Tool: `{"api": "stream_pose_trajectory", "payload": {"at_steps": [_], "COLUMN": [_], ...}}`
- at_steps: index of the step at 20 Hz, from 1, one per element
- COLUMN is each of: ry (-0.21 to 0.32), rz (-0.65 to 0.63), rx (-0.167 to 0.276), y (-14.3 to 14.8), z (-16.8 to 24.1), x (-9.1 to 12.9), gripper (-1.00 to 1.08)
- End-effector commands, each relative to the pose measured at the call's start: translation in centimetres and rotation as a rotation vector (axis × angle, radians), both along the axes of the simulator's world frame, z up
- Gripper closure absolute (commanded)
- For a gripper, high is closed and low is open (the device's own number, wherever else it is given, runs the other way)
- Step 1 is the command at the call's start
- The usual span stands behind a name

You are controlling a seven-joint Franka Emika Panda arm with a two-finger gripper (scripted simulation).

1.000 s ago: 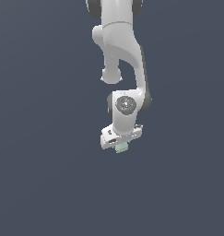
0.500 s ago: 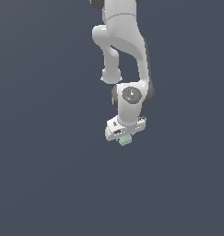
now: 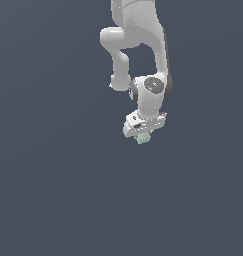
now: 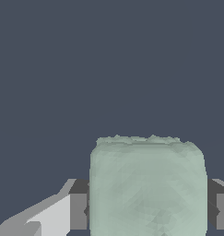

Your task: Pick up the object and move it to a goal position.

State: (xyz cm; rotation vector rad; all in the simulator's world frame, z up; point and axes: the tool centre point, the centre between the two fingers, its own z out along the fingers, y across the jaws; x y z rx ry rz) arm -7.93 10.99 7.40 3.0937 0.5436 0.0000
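The object, a small pale mint-green cube (image 3: 142,138), hangs just under the white gripper (image 3: 142,136) of the Panda arm in the exterior view. The gripper is shut on the cube and holds it in mid-air against the plain dark grey-blue ground. In the wrist view the cube (image 4: 148,186) fills the space between the two dark finger pads (image 4: 79,211), one on each side, both touching it. The fingertips themselves are mostly hidden by the cube in the exterior view.
The white arm (image 3: 138,45) comes down from the upper middle of the exterior view. Around it there is only a flat dark grey-blue surface (image 3: 53,190). No goal marker shows in either view.
The gripper with the cube has moved toward the exterior view's right and a little upward. The arm's wrist has swung with it. The grip on the cube is unchanged.
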Motion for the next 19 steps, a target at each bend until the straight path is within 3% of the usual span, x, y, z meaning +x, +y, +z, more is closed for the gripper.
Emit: {"api": "stream_pose_trajectory", "payload": {"at_steps": [1,10,19], "ry": [0.0,0.0,0.0], "rz": [0.0,0.0,0.0], "rx": [0.0,0.0,0.0], "y": [1.0,3.6,4.1], "z": [0.5,1.8,2.0], "x": [-1.7,-5.6,-6.2], "gripper": [1.08,1.08,1.08]}}
